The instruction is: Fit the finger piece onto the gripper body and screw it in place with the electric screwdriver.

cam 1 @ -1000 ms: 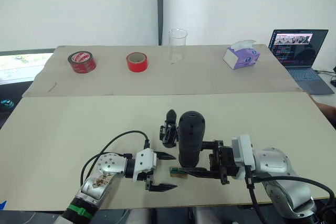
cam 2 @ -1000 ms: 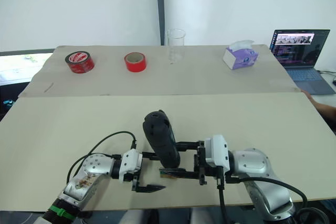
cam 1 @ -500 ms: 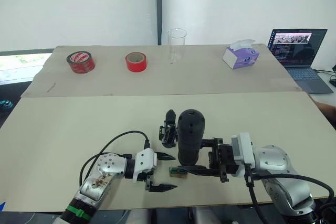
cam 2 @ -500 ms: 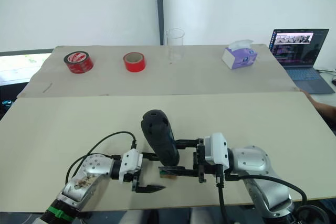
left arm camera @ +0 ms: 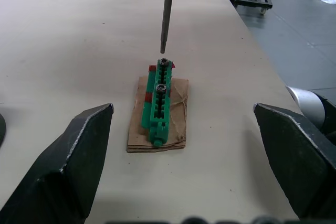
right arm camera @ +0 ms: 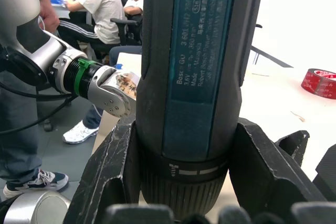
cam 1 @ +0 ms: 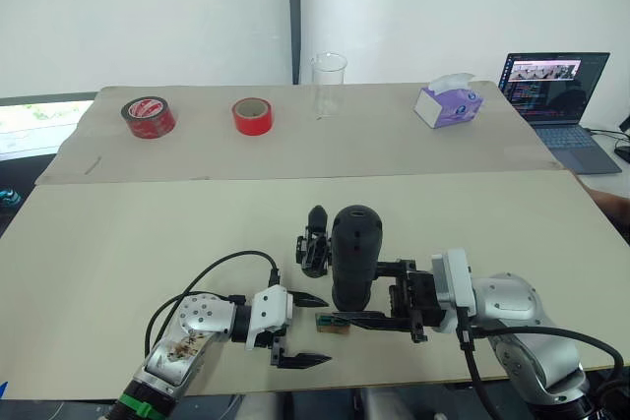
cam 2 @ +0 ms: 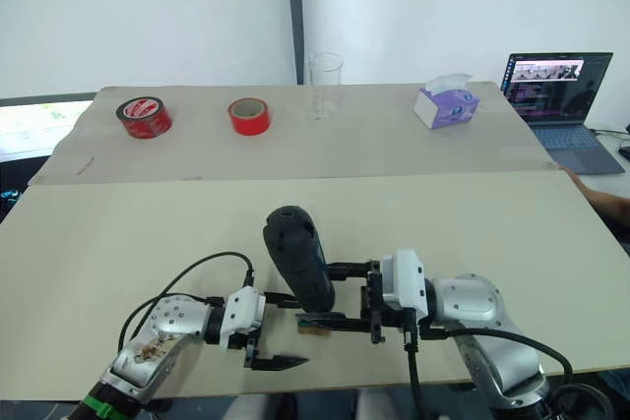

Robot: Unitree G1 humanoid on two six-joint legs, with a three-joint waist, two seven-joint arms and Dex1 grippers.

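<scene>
1. The right gripper (cam 1: 379, 294) is clamped on the electric screwdriver (cam 1: 354, 257), holding it upright near the near edge of the table (cam 1: 118, 233), with a finger pressed against either side of the barrel in the right wrist view.
2. In the left wrist view the screwdriver's thin bit (left arm camera: 168, 9) points down at the far end of a small green block (left arm camera: 159, 103) that carries two screws and lies on a scrap of brown card (left arm camera: 176, 121); the bit's tip hangs just above the farther screw.
3. The left gripper (cam 1: 300, 330) rests low on the table just left of that block, its two fingers spread wide with nothing between them.
4. The gripper body (cam 1: 314, 244) stands just left of the screwdriver and beyond the left gripper, one pointed finger sticking up; the screwdriver hides its right side.
5. I cannot pick out the finger piece.
6. Along the far table, left to right: a dark red tape roll (cam 1: 149, 117), a red tape roll (cam 1: 253, 115), a clear beaker (cam 1: 329, 82), a purple tissue box (cam 1: 449, 104) and an open laptop (cam 1: 551, 90) at far right.
7. The right wrist view shows seated people (right arm camera: 107, 3) behind.
</scene>
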